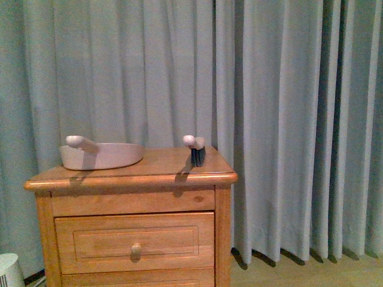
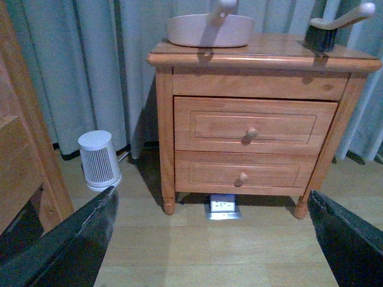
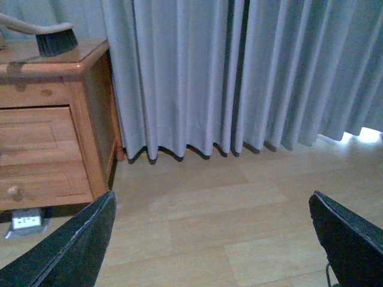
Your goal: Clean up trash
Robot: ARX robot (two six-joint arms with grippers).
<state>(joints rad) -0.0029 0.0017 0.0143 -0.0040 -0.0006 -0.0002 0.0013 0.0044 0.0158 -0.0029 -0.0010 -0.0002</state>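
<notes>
No crumpled white trash wad shows in any view. A pale pinkish-beige dustpan (image 1: 102,155) lies on the left of the wooden nightstand (image 1: 131,176). A white-handled brush (image 1: 195,149) with dark bristles stands near its right edge. Both also show in the left wrist view: the dustpan (image 2: 209,30) and the brush (image 2: 335,27). The brush shows in the right wrist view (image 3: 48,37). My left gripper (image 2: 212,239) is open and empty, low over the floor in front of the nightstand. My right gripper (image 3: 212,239) is open and empty over the floor to the nightstand's right. Neither arm shows in the front view.
Grey-blue curtains (image 1: 287,119) hang behind the nightstand and to its right. A small white ribbed appliance (image 2: 99,160) stands on the floor left of the nightstand. A floor socket box (image 2: 223,207) sits under it. Wooden furniture (image 2: 24,137) stands close on the left.
</notes>
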